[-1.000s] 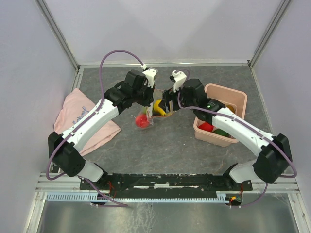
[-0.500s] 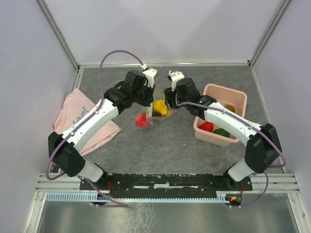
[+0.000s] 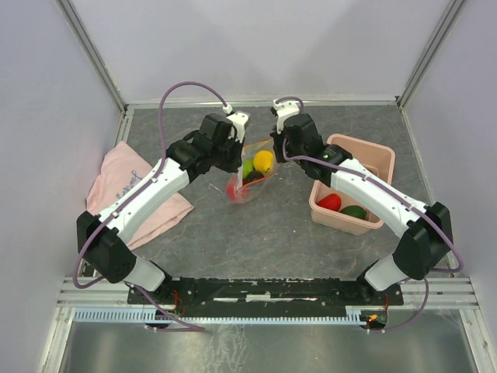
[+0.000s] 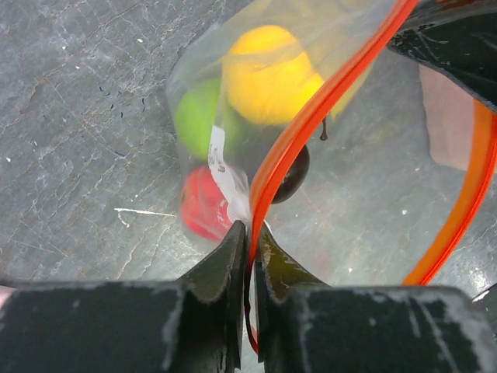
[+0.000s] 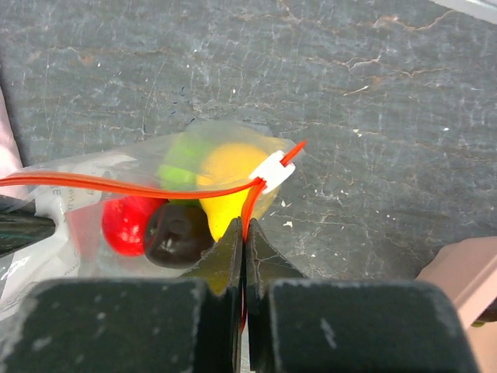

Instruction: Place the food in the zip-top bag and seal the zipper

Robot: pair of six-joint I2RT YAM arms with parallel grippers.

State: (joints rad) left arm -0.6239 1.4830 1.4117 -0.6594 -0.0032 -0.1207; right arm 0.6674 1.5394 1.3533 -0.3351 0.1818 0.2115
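Four pieces of food (image 4: 268, 74) already inside zip-top bag (image 3: 250, 177): yellow, green, red, one dark. At least three more, red, green and brownish-orange, sitting in pink bin (image 3: 365, 149) at right. Pink cloth (image 3: 128, 186) at left, well apart.

Bag strung between both arms at far centre of desk (image 3: 295, 233). Cannot tell whether its bottom touches desk.

Grip: left fingers (image 4: 217, 272) clamped on zipper (image 4: 311, 116) at its left end, just beside white label (image 4: 221, 159); right fingers (image 5: 221, 264) pinched shut on same strip just below white slider (image 5: 276, 167). Mouth gaping on left side, two orange tracks apart in left wrist view.

Handling guess: thin, crinkly, slick film with no stiffness of its own, light even when loaded. Toys glossy and round, likely to roll and shift the weight. Best hold on zipper strip only, as stiffest part; bare film likely to slip or tear. Suggest keeping strip taut between both grips before running slider. Risk: sag at mouth, slider jamming on slack track.
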